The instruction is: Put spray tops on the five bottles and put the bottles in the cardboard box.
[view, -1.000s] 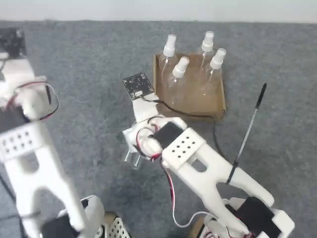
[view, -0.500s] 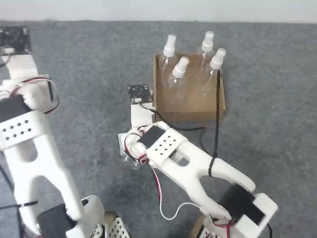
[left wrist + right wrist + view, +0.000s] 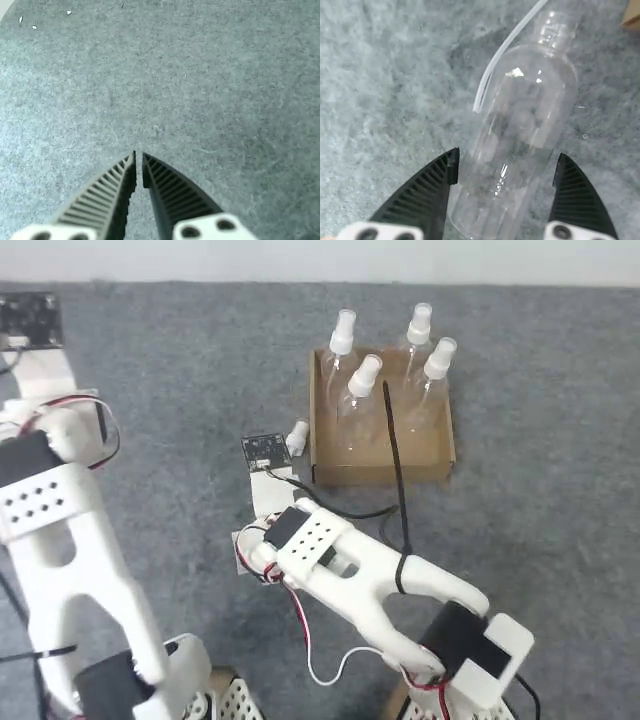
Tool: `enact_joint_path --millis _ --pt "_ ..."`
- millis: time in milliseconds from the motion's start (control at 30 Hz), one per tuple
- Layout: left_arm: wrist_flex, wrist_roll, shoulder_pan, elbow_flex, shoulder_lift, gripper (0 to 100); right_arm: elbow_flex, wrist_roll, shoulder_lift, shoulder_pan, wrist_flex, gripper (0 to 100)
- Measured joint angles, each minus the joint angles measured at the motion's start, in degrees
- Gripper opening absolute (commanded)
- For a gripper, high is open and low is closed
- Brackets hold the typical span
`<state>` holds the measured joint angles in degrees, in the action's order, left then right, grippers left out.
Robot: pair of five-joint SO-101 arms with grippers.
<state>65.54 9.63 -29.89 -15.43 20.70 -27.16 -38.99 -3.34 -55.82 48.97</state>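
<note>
A clear bottle (image 3: pixel 520 135) with no top lies on the grey carpet. My right gripper (image 3: pixel 507 156) is open, with one finger on each side of the bottle's body. A thin white tube (image 3: pixel 505 55) lies beside the bottle's shoulder. In the high view a white spray top (image 3: pixel 297 435) lies on the carpet just left of the cardboard box (image 3: pixel 380 472). Several bottles with spray tops (image 3: pixel 365 390) stand in the box. The right arm (image 3: pixel 310 540) is bent low in front of the box. My left gripper (image 3: pixel 139 156) is shut over bare carpet at the far left.
The left arm (image 3: pixel 50 500) stands tall along the left edge. A black cable (image 3: pixel 397 470) runs from the right arm up across the box. Grey carpet (image 3: pixel 180 390) lies open between the arms.
The right arm's wrist has swung left and nearer, away from the box, uncovering the loose spray top. Its cable has swept left across the box. The left arm shifted slightly early on.
</note>
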Motion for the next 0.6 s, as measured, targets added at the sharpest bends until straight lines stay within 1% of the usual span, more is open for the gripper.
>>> enact_joint_path --millis 100,133,167,300,400,500,600 --pt "0.0 0.0 0.0 0.0 0.0 2 0.0 0.35 -0.53 0.0 0.09 4.6" --pt "0.0 0.0 0.0 0.0 0.0 2 0.0 1.76 -0.53 0.0 0.09 1.1" --pt "0.0 0.0 0.0 0.0 0.0 2 0.0 3.52 -0.53 0.09 0.09 0.2" --pt "0.0 0.0 0.0 0.0 0.0 2 0.0 13.01 -0.35 0.09 0.18 2.0" --pt "0.0 0.0 0.0 0.0 0.0 2 0.0 21.63 2.37 0.09 3.08 2.3" --pt "0.09 0.0 0.0 0.0 0.0 2 0.0 31.21 9.05 1.05 8.97 2.1" --pt "2.73 0.88 1.41 0.0 0.0 2 1.49 40.79 18.46 3.08 17.49 2.0"
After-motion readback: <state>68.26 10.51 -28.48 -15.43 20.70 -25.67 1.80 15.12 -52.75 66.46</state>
